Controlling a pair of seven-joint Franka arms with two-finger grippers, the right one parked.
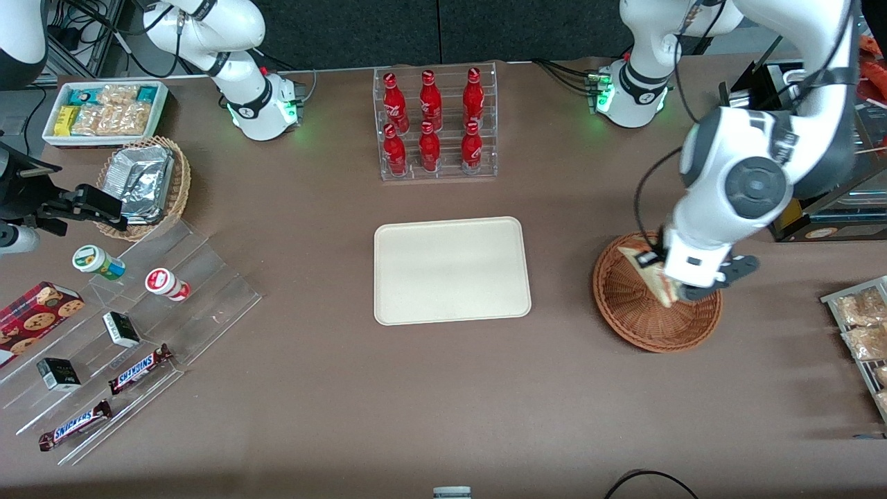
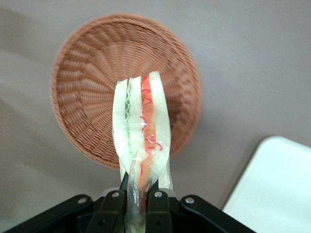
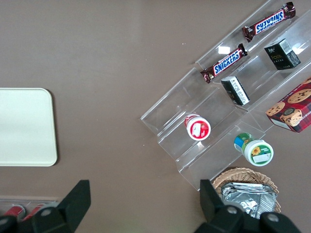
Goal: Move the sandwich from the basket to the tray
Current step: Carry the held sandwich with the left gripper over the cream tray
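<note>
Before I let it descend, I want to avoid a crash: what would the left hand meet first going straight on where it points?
Probably the basket. The left hand is shut on the sandwich, which hangs between it and the wicker floor, so the sandwich tip would likely touch first. The gap is unclear.

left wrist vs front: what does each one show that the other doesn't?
Left wrist only: the sandwich's cut edge with green and red-orange filling layers, pinched between the fingers of the gripper.

Front only: the rack of red bottles, the tan basket of foil packets, Snickers bars, and the whole tray outline.

Both: the basket beneath the gripper, the sandwich, part of the tray, brown table.
</note>
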